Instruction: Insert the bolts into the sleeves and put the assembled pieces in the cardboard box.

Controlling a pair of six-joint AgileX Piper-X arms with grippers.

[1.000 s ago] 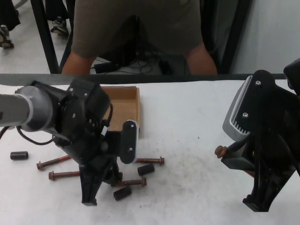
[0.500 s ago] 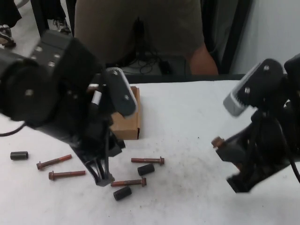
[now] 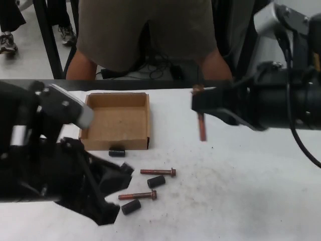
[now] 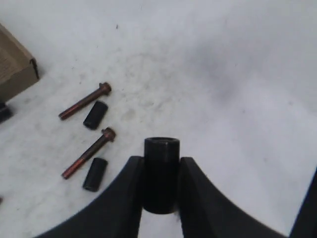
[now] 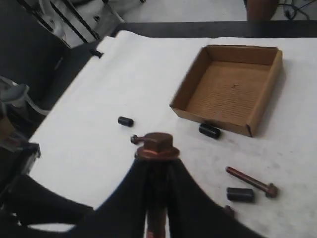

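Left gripper [image 4: 161, 171]: my jaws are pinching one black sleeve [image 4: 161, 148] across its barrel. Its long axis runs crosswise to my fingers, and the open bore end stands clear of the fingertips, facing my wrist camera.

Right gripper [image 5: 157, 168]: my jaws are closed on a bolt [image 5: 157, 145] just under its hex head. In the high view the shank [image 3: 201, 128] hangs downward from the grip, free and roughly upright, above the bench [image 3: 261, 186].

Governing relation: the held bolt sits to the right of the cardboard box [image 3: 100, 143], level with it. My left arm carries the sleeve on the near side of the box, towards its left. The two parts are well apart and their axes are not yet lined up. In my judgement the shank tip must be brought to the open bore and the two axes matched before insertion. Neither arm is plainly nearer the meeting point.

Remaining stock, near side of the box: one loose sleeve [image 3: 117, 151] just beside the front wall. Farther towards me lie two loose bolts [image 3: 158, 171] [image 3: 138, 195], each lying flat with a further sleeve [image 3: 156, 181] [image 3: 130, 207] close beside it. The box interior shows no assembled pieces.

Markings: no brand, label or lettering is legible on the box, bolts or sleeves.
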